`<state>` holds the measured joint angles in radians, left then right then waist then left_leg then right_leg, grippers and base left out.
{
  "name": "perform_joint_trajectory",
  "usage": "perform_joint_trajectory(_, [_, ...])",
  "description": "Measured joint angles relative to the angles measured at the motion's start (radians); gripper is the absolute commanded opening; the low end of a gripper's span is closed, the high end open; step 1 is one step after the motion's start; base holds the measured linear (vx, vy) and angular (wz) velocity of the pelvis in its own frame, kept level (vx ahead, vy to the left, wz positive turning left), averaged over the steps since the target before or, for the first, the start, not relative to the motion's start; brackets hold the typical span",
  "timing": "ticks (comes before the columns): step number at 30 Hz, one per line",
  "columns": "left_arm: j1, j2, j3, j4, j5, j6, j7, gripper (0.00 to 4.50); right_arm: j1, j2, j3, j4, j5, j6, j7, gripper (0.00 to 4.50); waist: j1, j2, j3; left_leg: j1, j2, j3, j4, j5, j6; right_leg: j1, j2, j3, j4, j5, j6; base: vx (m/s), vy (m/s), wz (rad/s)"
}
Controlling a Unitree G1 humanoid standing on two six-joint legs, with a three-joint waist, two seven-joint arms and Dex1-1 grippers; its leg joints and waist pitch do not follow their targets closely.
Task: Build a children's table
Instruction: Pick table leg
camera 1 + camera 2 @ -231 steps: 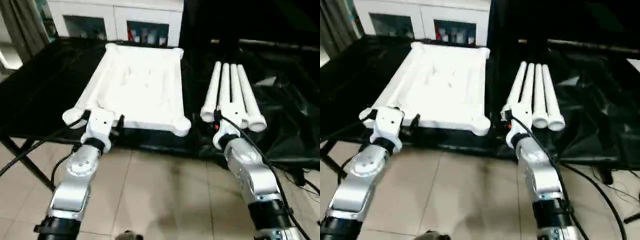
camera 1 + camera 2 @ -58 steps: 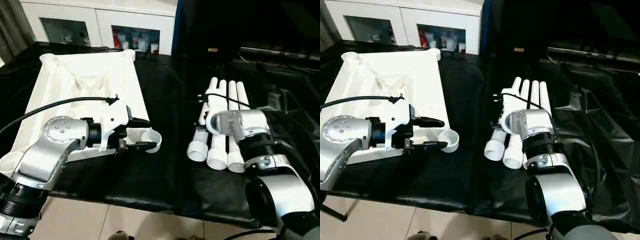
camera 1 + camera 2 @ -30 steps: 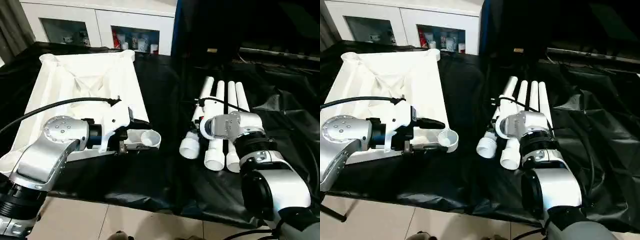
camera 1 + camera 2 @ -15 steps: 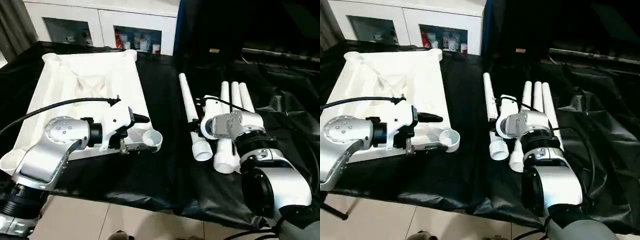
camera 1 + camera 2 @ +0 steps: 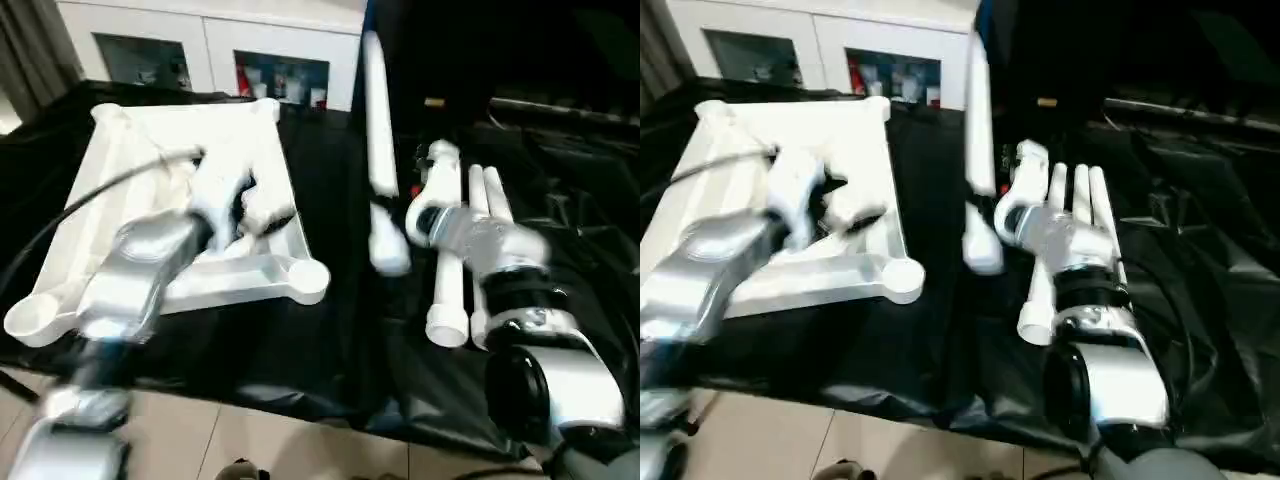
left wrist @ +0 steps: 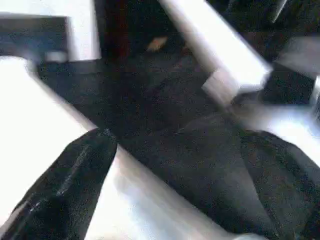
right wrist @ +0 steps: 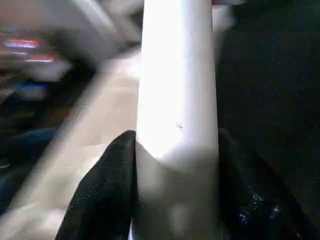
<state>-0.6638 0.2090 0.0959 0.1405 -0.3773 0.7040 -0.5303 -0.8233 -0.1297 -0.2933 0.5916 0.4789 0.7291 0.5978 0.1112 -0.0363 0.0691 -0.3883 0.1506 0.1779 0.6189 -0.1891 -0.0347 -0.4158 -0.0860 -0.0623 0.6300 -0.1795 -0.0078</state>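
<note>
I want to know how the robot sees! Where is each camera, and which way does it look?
Left eye view: on the head, looking forward and down at the table top; both silver forearms show.
Right eye view: beside it, same scene, with the right gripper lifting a leg.
Left wrist view: on the left arm, looking along a black finger over the table top's edge.
Right wrist view: on the right arm, looking along two fingers clamped on the leg.
Shared: the raised leg.

Black-draped table [image 5: 330,340] carries tabletop [image 5: 150,160] and legs [image 5: 448,280].
</note>
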Motion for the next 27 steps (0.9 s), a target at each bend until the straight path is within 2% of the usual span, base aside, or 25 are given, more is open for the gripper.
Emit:
perform_joint_trajectory(3, [-0.069, -0.052, 0.045, -0.009, -0.112, 0.082, 0.011, 4.50, 0.052, -0.020, 0.027, -0.105, 0.084, 0.030, 0.151, 1.85, 0.007, -0.001, 0.000, 0.000, 0.001, 0.000, 0.000, 0.001, 0.002, 0.000, -0.001, -0.002, 0.000, 0.000, 0.000, 0.000, 0.000, 0.00])
perform_joint_trajectory(6, [-0.111, -0.073, 0.086, -0.018, -0.167, 0.121, 0.013, 4.50, 0.099, -0.059, 0.030, -0.205, 0.132, 0.039, 0.250, 1.85, 0.010, -0.001, 0.001, 0.001, 0.002, 0.000, 0.000, 0.002, 0.002, 0.002, -0.001, -0.003, 0.000, 0.001, -0.001, 0.000, 0.000, 0.00])
perform_joint_trajectory(10, [-0.160, -0.110, 0.148, -0.020, -0.245, 0.189, 0.044, 4.50, 0.154, -0.080, 0.040, -0.335, 0.196, 0.092, 0.328, 1.85, 0.009, -0.001, 0.001, 0.002, 0.003, 0.000, 0.000, 0.003, 0.001, 0.003, -0.001, -0.004, 0.000, 0.001, -0.002, 0.000, 0.000, 0.00])
perform_joint_trajectory(13, [-0.175, -0.117, 0.161, -0.045, -0.296, 0.219, 0.059, 4.50, 0.167, -0.089, 0.066, -0.377, 0.218, 0.113, 0.353, 1.85, 0.006, -0.001, 0.001, 0.002, 0.003, 0.000, 0.000, 0.004, 0.000, 0.003, -0.001, -0.005, 0.000, 0.002, -0.003, 0.000, 0.000, 0.00])
perform_joint_trajectory(22, [-0.175, -0.133, 0.186, -0.049, -0.329, 0.264, 0.086, 4.50, 0.192, -0.098, 0.105, -0.420, 0.224, 0.120, 0.367, 1.85, 0.008, -0.001, 0.001, 0.000, 0.004, 0.000, 0.000, 0.004, -0.001, 0.003, -0.001, -0.006, -0.002, 0.001, -0.002, 0.000, 0.000, 0.00])
perform_joint_trajectory(24, [-0.175, -0.132, 0.184, -0.054, -0.331, 0.271, 0.107, 4.16, 0.192, -0.098, 0.128, -0.430, 0.189, 0.089, 0.343, 1.85, 0.008, -0.001, 0.001, -0.001, 0.004, 0.000, 0.000, 0.004, -0.001, 0.003, -0.001, -0.006, -0.003, 0.001, -0.002, 0.000, 0.000, 0.00])
perform_joint_trajectory(26, [-0.175, -0.133, 0.184, -0.057, -0.329, 0.273, 0.138, 4.16, 0.192, -0.098, 0.158, -0.432, 0.146, 0.054, 0.319, 1.85, 0.007, -0.002, 0.001, -0.001, 0.004, 0.000, 0.000, 0.004, -0.001, 0.003, -0.001, -0.007, -0.003, 0.001, -0.002, 0.000, 0.000, 0.00])
perform_joint_trajectory(27, [-0.175, -0.138, 0.185, -0.056, -0.322, 0.276, 0.174, 4.01, 0.192, -0.099, 0.189, -0.437, 0.107, 0.024, 0.295, 1.85, 0.007, -0.002, 0.001, -0.001, 0.004, 0.000, 0.000, 0.004, -0.001, 0.003, -0.001, -0.007, -0.003, 0.001, -0.002, 0.000, 0.000, 0.00])
